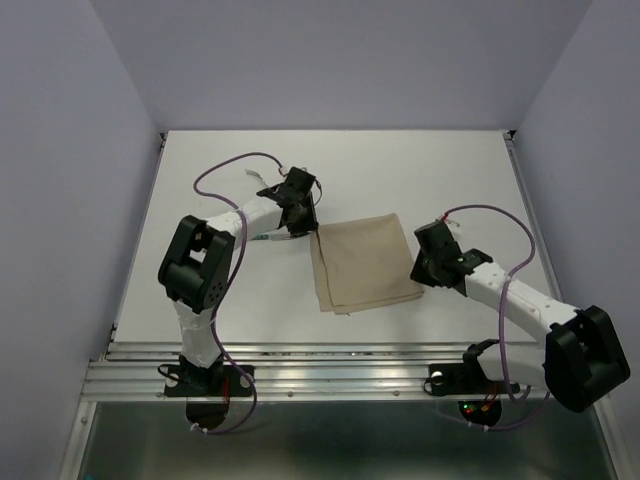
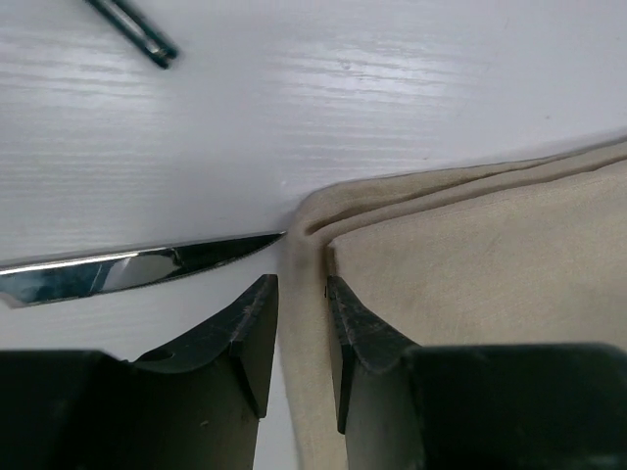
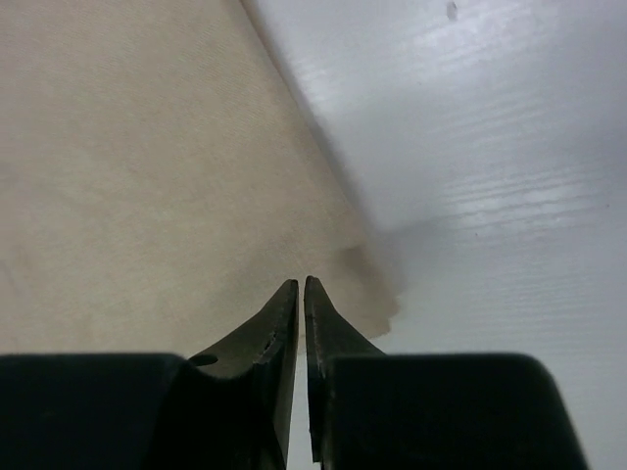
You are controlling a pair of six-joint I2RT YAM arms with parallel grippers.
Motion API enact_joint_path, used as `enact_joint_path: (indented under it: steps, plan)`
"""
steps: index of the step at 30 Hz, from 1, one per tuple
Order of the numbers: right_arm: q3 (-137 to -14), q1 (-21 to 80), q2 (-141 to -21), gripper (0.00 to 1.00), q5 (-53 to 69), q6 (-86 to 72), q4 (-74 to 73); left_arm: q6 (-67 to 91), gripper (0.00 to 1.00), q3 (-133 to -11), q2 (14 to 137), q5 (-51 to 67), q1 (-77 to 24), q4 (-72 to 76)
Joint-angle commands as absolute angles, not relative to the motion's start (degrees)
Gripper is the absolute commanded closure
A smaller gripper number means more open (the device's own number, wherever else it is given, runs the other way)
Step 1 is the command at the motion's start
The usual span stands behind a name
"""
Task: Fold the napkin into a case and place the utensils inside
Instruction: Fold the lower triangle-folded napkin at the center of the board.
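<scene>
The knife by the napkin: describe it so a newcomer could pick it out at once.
On the white table, find the folded beige napkin in the middle. At its far-left corner, by the left gripper, lies the knife, tip pointing at that corner. It is mirror-bright metal, unlike the matte cloth and the dark slim piece beyond it.

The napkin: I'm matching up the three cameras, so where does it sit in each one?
Top view: the napkin lies near the centre.
Left wrist: the napkin fills the lower right.
Right wrist: the napkin fills the left side.
Shared landmark: the white table around it.
</scene>
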State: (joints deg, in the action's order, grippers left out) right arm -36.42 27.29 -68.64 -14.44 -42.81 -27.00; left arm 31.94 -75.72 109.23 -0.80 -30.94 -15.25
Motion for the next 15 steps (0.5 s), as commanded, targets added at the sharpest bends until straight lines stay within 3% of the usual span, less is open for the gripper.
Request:
enact_joint_path:
  steps: [1, 8, 15]
  plan:
    - [-44.01, 27.51, -68.46, 0.87, -14.15, -40.43, -26.63, 30.41, 0.63, -70.94, 100.92, -3.25, -27.52, -14.24]
    - [-54.56, 35.93, -79.87, 0.77, -18.10, -38.41, -24.35, 29.44, 0.60, -65.04, 98.79, -3.16, -20.66, -13.09]
    - [-71.96, 43.94, -97.89, 0.55, -20.74, -35.07, -23.64, 31.90, 0.60, -62.93, 101.33, -3.96, -16.44, -13.80]
